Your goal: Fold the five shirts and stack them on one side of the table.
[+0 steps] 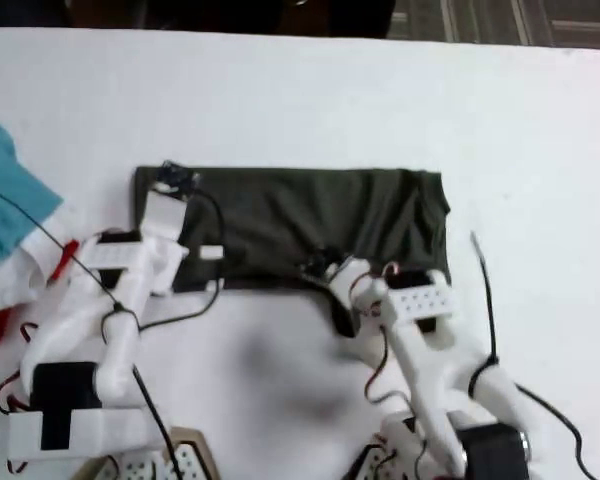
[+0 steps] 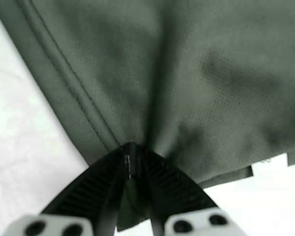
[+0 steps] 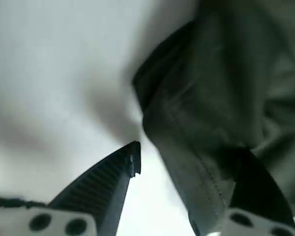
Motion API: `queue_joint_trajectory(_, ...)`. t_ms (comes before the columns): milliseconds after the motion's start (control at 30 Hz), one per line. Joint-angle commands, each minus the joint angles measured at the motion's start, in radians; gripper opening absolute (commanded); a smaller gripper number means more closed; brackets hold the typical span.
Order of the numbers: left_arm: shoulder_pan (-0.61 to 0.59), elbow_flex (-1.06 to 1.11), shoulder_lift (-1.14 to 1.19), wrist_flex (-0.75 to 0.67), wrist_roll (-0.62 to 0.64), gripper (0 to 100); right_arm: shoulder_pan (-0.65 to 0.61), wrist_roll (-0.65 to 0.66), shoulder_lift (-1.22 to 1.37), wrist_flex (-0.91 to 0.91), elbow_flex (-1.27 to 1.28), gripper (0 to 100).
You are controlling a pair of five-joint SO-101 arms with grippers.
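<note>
**Shirt clamped at one end, near edge straddled**
The dark green shirt (image 1: pixel 310 215) is laid mid-table (image 1: pixel 380 100), long axis side to side. One end is clamped by the left gripper (image 2: pixel 130 162). The right gripper (image 3: pixel 189 152), jaws apart, is set astride the near edge, toward the middle.

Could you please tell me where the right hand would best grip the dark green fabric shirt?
Probably the near folded edge of the dark green fabric shirt, approached from the arms' side: it bunches up off the white table, inside the open right hand.
</note>
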Motion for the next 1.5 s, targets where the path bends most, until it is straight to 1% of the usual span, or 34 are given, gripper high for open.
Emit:
queue_joint_trajectory(0, 0.000, 0.002, -0.023, -0.015, 0.012, 2, 0.071, 0.006, 0.137, -0.022, -0.086, 30.5)
queue_joint_trajectory(167, 0.000, 0.002, -0.023, -0.015, 0.012, 2, 0.073, 0.006, 0.223, 0.007, -0.144, 30.3)
queue_joint_trajectory(233, 0.000, 0.002, -0.023, -0.015, 0.012, 2, 0.056, 0.006, 0.225, 0.019, -0.146, 26.9)
queue_joint_trajectory(300, 0.000, 0.002, -0.023, -0.015, 0.012, 2, 0.035, 0.008, 0.229, 0.038, -0.144, 19.3)
queue_joint_trajectory(400, 0.000, 0.002, -0.023, -0.015, 0.012, 2, 0.028, 0.005, 0.226, 0.044, -0.146, 2.4)
queue_joint_trajectory(433, 0.000, 0.002, -0.023, -0.015, 0.012, 2, 0.033, 0.003, 0.225, 0.044, -0.150, 0.9)
queue_joint_trajectory(467, 0.000, 0.002, -0.023, -0.015, 0.012, 2, 0.042, 0.006, 0.223, 0.044, -0.152, 3.6)
queue_joint_trajectory(500, 0.000, 0.002, -0.023, -0.015, 0.012, 2, 0.053, 0.006, 0.223, 0.044, -0.155, 4.2)
queue_joint_trajectory(567, 0.000, 0.002, -0.023, -0.015, 0.012, 2, 0.076, 0.006, 0.223, 0.048, -0.184, 1.2)
queue_joint_trajectory(633, 0.000, 0.002, -0.023, -0.015, 0.012, 2, 0.108, 0.006, 0.223, 0.082, -0.242, 1.9)
queue_joint_trajectory(767, 0.000, 0.002, -0.023, -0.015, 0.012, 2, 0.162, 0.009, 0.223, 0.208, -0.439, 1.8)
queue_joint_trajectory(900, 0.000, 0.002, -0.023, -0.015, 0.012, 2, 0.185, 0.009, 0.234, 0.309, -0.652, 1.8)
queue_joint_trajectory(1000, 0.000, 0.002, -0.023, -0.015, 0.012, 2, 0.180, 0.009, 0.236, 0.312, -0.749, 1.8)
queue_joint_trajectory(1067, 0.000, 0.002, -0.023, -0.015, 0.012, 2, 0.171, 0.008, 0.254, 0.283, -0.792, 1.8)
queue_joint_trajectory(1167, 0.000, 0.002, -0.023, -0.015, 0.012, 2, 0.162, 0.002, 0.340, 0.232, -0.855, 1.8)
queue_joint_trajectory(1300, 0.000, 0.002, -0.023, -0.015, 0.012, 2, 0.162, 0.000, 0.532, 0.219, -0.970, 2.2)
queue_joint_trajectory(1367, 0.000, 0.002, -0.023, -0.015, 0.012, 2, 0.168, -0.008, 0.619, 0.222, -1.033, 5.4)
queue_joint_trajectory(1467, 0.000, 0.002, -0.023, -0.015, 0.012, 2, 0.171, -0.118, 0.705, 0.222, -1.145, 13.2)
